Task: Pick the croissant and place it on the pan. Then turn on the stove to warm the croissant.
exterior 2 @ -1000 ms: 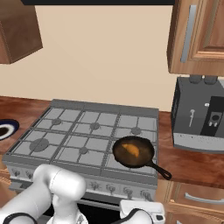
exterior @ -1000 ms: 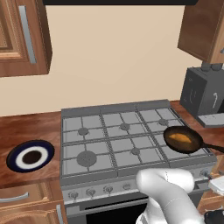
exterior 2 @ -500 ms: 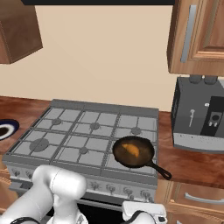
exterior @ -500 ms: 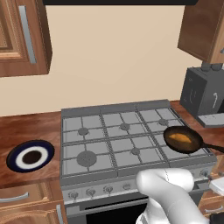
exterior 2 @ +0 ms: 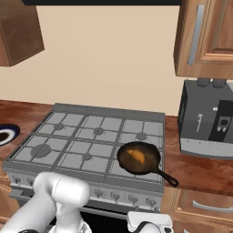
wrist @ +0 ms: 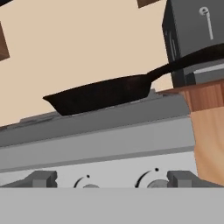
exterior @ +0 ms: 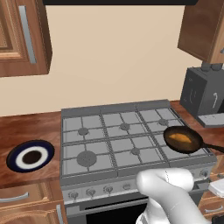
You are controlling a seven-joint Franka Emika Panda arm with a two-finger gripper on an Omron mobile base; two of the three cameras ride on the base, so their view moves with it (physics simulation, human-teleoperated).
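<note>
The golden croissant lies inside the dark pan, which sits on the front right burner of the grey stove. My gripper is low in front of the stove's front panel, level with the knobs. It looks up at the pan from below. Its two fingertips stand far apart, open, with nothing between them. The pan's handle points right toward the counter.
A blue-rimmed plate lies on the wooden counter left of the stove. A dark appliance stands on the counter to the right. Wooden wall cabinets hang above both sides.
</note>
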